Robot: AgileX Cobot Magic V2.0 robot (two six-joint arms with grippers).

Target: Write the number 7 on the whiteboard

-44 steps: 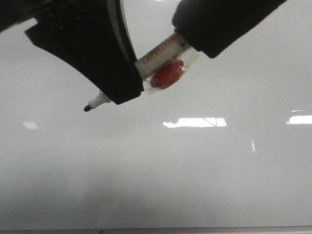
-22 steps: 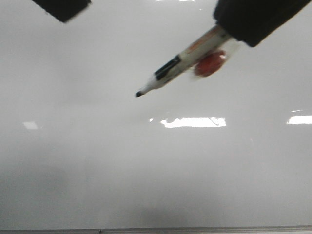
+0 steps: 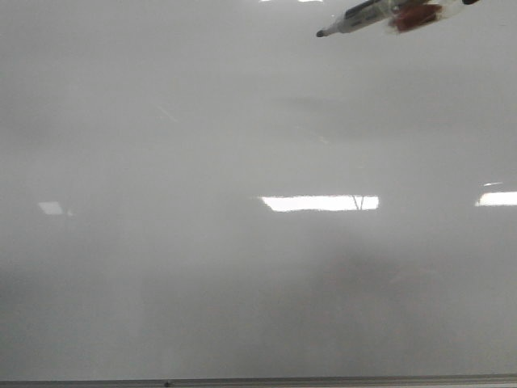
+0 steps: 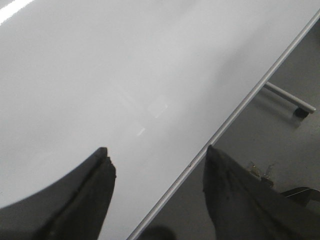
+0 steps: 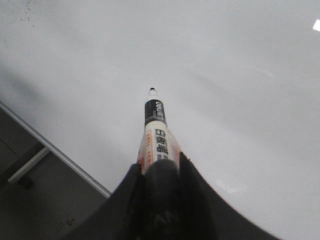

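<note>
- The left gripper (image 4: 155, 195) is seen only in its wrist view; its two dark fingers (image 4: 85, 200) stand well apart and nothing is between them.
- Beyond this gripper lies the whiteboard (image 4: 125, 75), and its thin metal edge strip (image 4: 240, 107) runs between the two fingers.
- In the front view the whiteboard (image 3: 202, 283) fills almost all the picture, with bright glare patches (image 3: 319, 203) on it.
- No clear drawn digit can be made out on the board; a faint thin mark at the glare patch is too small to tell.
- The right gripper (image 5: 160, 175) is clamped on a marker (image 5: 156, 130).
- The black tip (image 5: 152, 90) of the marker points away from this gripper, over the whiteboard; if it touches the surface I cannot tell.
- In the front view the marker (image 3: 363, 16) shows at the upper right corner.
</note>
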